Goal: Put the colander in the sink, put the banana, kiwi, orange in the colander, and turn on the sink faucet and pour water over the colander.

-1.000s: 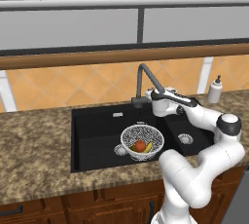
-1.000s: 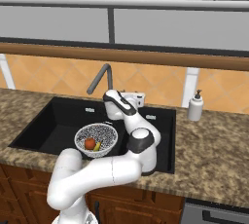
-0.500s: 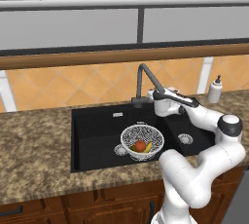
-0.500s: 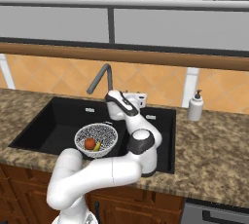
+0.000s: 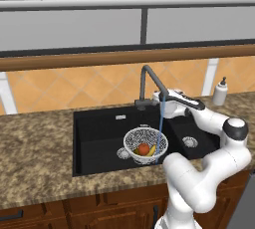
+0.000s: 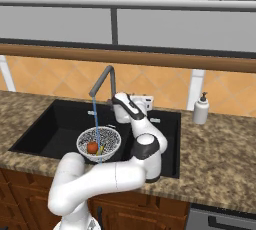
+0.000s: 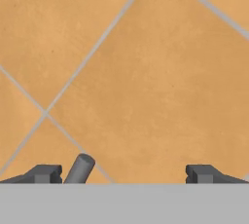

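On the speckled tabletop [image 5: 35, 143] the black sink [image 5: 94, 133] holds the colander [image 5: 145, 145] under the sink faucet [image 5: 148, 84], water [image 5: 160, 123] falling beside its orange [image 5: 143, 149] and banana [image 5: 152, 150], while the claw [image 7: 121, 173] stands released beside the faucet's lever [image 7: 79, 169].

My white arm bends up from the lower right of the frame. My gripper [image 7: 121, 174] is wide open and holds nothing.
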### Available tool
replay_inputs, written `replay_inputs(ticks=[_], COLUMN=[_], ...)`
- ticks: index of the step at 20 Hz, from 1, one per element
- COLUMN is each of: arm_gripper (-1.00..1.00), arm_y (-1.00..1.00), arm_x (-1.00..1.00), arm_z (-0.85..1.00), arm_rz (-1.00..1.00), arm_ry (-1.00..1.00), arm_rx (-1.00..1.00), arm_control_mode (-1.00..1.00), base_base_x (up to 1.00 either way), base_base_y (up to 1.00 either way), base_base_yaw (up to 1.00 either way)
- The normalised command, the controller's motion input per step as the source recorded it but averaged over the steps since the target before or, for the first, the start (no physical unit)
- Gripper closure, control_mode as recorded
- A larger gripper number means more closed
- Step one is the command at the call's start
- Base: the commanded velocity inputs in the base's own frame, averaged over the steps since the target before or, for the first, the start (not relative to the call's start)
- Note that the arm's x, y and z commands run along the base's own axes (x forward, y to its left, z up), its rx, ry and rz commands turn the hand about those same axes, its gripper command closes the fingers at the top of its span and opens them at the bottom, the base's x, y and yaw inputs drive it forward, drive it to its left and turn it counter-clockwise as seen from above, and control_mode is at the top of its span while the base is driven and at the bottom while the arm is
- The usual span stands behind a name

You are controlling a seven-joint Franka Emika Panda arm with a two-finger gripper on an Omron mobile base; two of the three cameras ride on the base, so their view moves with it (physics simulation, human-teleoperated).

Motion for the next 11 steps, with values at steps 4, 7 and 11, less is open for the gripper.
replay_inputs(ticks=[4, 7, 11], arm_gripper=[-1.0, -1.0, -1.0], arm_y=[-0.54, -0.37, -0.23], arm_x=[0.09, 0.0, 0.0], arm_z=[0.0, 0.0, 0.0], arm_rz=[0.0, 0.0, 0.0], arm_ry=[0.0, 0.0, 0.0], arm_rx=[0.0, 0.0, 0.0], arm_control_mode=[-1.0, -1.0, -1.0], base_base_x=[0.0, 0.0, 0.0], base_base_y=[0.0, 0.0, 0.0], base_base_yaw=[0.0, 0.0, 0.0])
